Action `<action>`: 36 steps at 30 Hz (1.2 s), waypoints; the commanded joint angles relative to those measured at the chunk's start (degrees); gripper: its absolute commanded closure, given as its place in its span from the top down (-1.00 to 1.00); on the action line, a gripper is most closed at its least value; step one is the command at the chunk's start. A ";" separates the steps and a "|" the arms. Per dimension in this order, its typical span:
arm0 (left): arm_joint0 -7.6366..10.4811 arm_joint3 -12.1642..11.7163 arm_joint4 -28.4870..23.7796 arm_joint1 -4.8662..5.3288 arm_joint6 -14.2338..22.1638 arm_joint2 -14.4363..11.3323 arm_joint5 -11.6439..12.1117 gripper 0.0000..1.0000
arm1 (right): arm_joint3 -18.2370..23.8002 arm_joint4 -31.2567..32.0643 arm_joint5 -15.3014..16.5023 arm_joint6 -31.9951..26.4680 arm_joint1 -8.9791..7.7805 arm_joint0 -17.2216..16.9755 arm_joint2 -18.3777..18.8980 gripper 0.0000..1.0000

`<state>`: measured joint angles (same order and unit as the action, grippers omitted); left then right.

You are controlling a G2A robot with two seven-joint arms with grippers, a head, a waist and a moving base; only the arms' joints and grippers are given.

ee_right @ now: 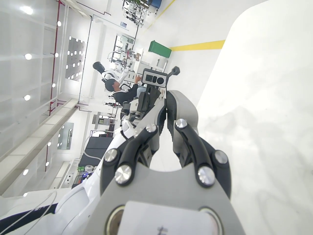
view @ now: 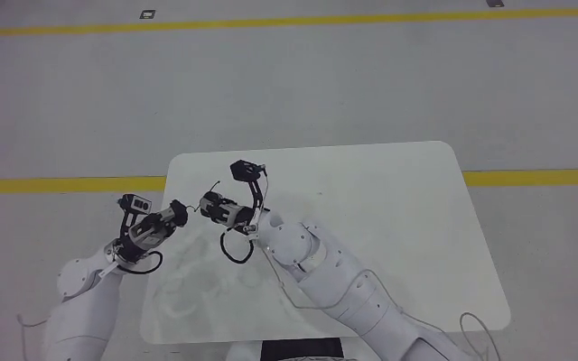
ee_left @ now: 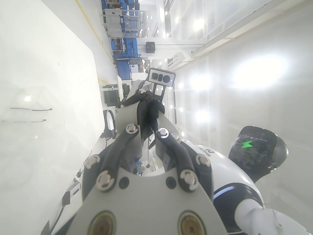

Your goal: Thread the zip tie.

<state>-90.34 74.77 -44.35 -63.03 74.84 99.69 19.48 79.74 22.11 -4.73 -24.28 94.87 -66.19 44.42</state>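
Top: left gripper (view: pixel 178 215) and right gripper (view: pixel 206 207) tip to tip above table (view: pixel 388 208), near its left edge
Left wrist: left jaws narrow, thin tie (ee_left: pixel 148 151) seemingly pinched, tail hanging between them
Right wrist: right jaws nearly together; whether anything held, cannot tell
Threading looks under way, no closed loop seen

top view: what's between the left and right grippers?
A thin dark zip tie end. In the top view the left gripper and right gripper face each other nearly tip to tip above the table, with the thin tie in the small gap between.
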 commanded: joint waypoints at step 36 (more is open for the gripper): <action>0.42 0.68 -1.11 -0.08 -0.30 -0.53 0.00 -1.00 | -1.39 -5.24 1.08 4.76 0.33 -0.84 1.46 -1.00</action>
<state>-89.86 75.42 -45.50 -63.11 74.49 99.10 19.48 78.23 16.78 -3.62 -19.63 95.24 -66.94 45.79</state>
